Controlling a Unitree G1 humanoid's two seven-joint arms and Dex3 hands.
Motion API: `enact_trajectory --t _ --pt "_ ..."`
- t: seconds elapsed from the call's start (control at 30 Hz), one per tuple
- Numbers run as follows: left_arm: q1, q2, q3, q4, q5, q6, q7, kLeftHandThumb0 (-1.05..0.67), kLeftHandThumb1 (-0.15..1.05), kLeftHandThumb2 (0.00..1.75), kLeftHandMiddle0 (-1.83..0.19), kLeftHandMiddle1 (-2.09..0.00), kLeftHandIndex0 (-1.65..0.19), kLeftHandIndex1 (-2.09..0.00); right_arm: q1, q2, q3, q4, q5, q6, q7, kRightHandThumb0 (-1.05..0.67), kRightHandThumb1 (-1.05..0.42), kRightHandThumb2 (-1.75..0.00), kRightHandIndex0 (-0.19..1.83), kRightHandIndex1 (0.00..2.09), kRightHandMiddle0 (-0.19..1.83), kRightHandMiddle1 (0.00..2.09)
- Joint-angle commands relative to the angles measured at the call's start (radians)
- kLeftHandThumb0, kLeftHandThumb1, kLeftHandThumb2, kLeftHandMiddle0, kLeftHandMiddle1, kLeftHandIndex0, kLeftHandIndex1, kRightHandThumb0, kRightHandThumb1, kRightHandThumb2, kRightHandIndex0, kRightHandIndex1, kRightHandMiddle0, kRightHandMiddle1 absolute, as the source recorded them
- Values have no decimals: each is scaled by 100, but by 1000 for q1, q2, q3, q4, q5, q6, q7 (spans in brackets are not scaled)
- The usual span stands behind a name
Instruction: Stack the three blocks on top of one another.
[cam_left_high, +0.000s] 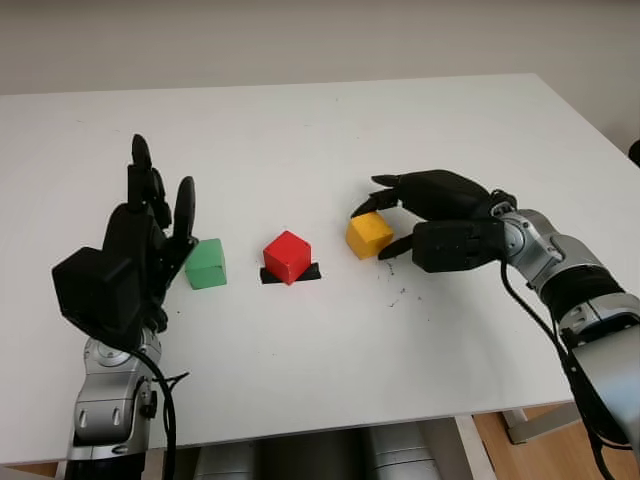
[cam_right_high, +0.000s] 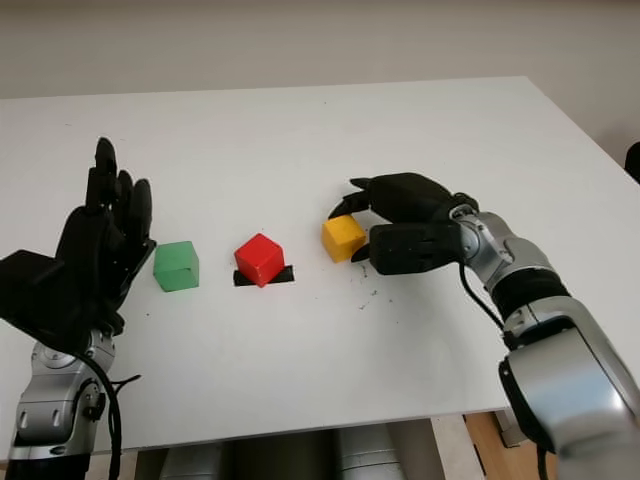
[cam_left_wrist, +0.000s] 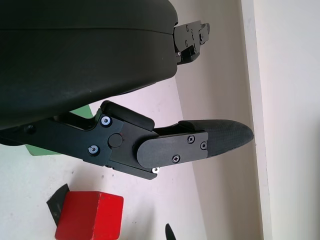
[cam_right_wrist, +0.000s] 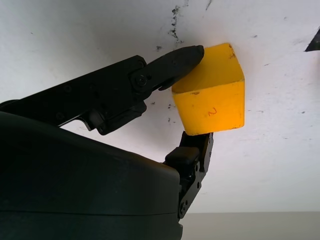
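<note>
Right hand (cam_left_high: 395, 222) fingers (cam_right_wrist: 175, 62) are pinching the yellow block (cam_left_high: 368, 235) on the counter (cam_left_high: 330, 130); left hand (cam_left_high: 150, 235) is hovering unclenched beside the green block (cam_left_high: 206, 263).

The right arm (cam_left_high: 570, 280) comes in from the bottom right and bends across the table, its silver forearm ending in a black wrist and the right hand (cam_left_high: 395, 215) turned sideways, palm toward the middle. Its fingers (cam_right_wrist: 175, 62) are curled and pinch the yellow block (cam_left_high: 368, 235) between fingertips, one pressing on an upper edge and another from the opposite side. The left arm (cam_left_high: 110, 400) rises from the bottom left with its forearm nearly upright; the left hand (cam_left_high: 150, 215) is open, held above the table surface with fingers (cam_left_wrist: 210, 140) pointing away from the robot, holding nothing
</note>
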Motion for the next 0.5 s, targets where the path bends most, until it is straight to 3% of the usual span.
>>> enact_trajectory --t 0.0,0.47 --pt "-10 -3 -3 -8 4 -6 6 -74 105 55 19 0 19 0 -27 0 -1 5 0 -13 -12 -45 -93 -6 23 6 44 113" --pt "3 -20 -1 -9 4 -12 11 -75 105 55 19 0 19 0 -23 -7 -13 26 27 -105 -18 -44 -91 -4 27 7 47 122"
